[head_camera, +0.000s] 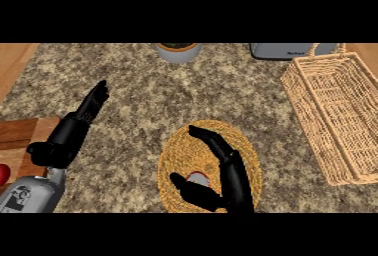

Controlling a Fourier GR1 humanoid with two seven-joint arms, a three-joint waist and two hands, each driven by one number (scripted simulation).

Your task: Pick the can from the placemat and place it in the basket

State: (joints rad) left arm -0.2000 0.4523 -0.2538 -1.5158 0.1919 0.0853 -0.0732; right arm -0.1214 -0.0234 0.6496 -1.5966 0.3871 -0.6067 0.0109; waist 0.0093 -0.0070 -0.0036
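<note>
Woven placemat near worktop's front edge | my right hand spread around the can, lining up a grasp | left hand open, resting | wicker basket at right edge awaits.

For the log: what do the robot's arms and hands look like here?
Both hands are black with slim, jointed-looking fingers. The left hand sits on a black wrist that joins a light grey forearm with a small dark marking. Of the right hand only black parts show.

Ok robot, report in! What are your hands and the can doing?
Right hand open around the can on placemat. Left hand open, resting. Basket path clear.
</note>
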